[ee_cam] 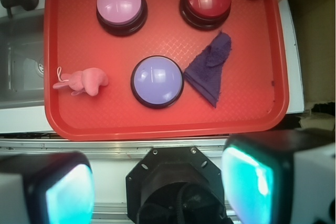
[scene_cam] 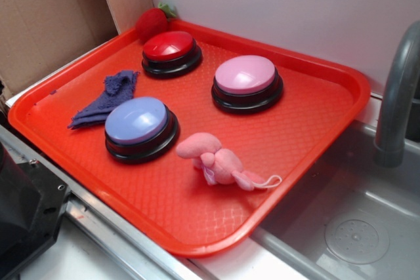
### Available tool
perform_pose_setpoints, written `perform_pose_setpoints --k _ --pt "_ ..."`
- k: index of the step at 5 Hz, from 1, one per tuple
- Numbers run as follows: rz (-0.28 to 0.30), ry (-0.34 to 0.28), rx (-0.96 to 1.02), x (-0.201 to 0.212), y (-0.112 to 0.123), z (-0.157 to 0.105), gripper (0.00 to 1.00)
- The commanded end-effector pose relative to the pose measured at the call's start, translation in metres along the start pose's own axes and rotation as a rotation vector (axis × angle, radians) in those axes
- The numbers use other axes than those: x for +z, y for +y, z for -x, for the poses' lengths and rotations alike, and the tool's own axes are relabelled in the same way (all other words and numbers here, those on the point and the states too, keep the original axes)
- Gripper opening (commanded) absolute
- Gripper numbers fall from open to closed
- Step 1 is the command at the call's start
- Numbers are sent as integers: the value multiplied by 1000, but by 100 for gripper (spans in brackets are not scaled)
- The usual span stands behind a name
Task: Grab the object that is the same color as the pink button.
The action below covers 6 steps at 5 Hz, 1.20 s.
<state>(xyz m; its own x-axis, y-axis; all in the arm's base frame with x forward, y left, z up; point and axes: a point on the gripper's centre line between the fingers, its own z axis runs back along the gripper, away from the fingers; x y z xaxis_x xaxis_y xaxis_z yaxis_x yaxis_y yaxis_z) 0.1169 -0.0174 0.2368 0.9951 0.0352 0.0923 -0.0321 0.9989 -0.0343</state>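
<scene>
Gripper point(ee_cam: 160, 182) spread wide, empty, hovering high off the near edge of the red plastic tray point(ee_cam: 247, 121). Small soft pink plush animal toy point(ee_cam: 84, 82) lying untouched on the tray's near side, toward the sink, well apart from the glossy pink-domed round button point(ee_cam: 121, 7) at the far side. Nothing grasped yet; approach, descent and closing all left.

The place looks like a mock kitchen set up for robot trials. A grey sink basin point(scene_cam: 354, 227) with a faucet point(scene_cam: 397, 96) sits beside a red tray point(scene_cam: 315, 129), and cardboard panels point(scene_cam: 46, 24) back the scene.
</scene>
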Motion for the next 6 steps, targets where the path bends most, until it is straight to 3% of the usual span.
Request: perform_pose_setpoints --k 1,2,5,6 --pt "0 0 0 0 0 0 100" --pt "-15 -41 -251 -6 -16 -8 100" --pt "93 -154 -915 -58 -47 -26 100" --pt "62 -121 -1093 -90 -62 -33 100"
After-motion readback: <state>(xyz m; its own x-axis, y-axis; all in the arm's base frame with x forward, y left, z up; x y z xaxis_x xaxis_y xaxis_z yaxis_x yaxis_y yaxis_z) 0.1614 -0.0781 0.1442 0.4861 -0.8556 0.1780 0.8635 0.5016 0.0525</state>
